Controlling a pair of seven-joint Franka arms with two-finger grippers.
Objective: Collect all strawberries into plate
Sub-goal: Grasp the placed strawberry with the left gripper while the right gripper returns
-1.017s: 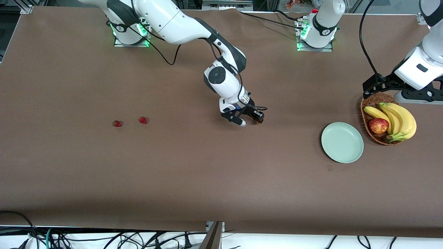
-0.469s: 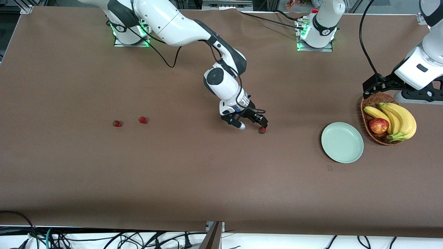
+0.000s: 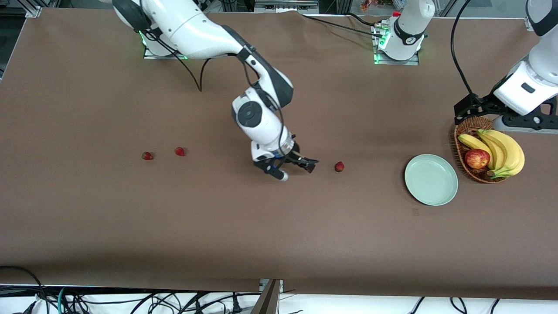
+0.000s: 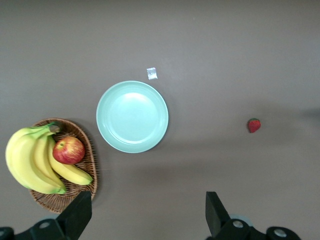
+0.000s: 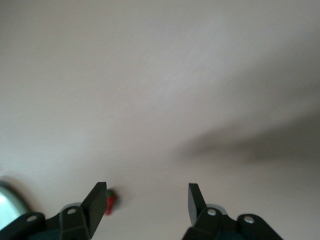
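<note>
Right end effector [image 3: 296,169] parted, empty; strawberry [image 3: 339,166] on table nearby.

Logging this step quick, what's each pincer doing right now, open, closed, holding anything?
Left pincer: open, empty, up over the basket end of the table.
Right pincer: open, empty, beside a strawberry lying on the table.

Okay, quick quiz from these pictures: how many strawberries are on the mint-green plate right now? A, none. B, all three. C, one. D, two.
A: the plate is bare in the front and left wrist views, while all three strawberries lie on the table: one between the plate and the open right gripper, and two toward the right arm's end.
</note>
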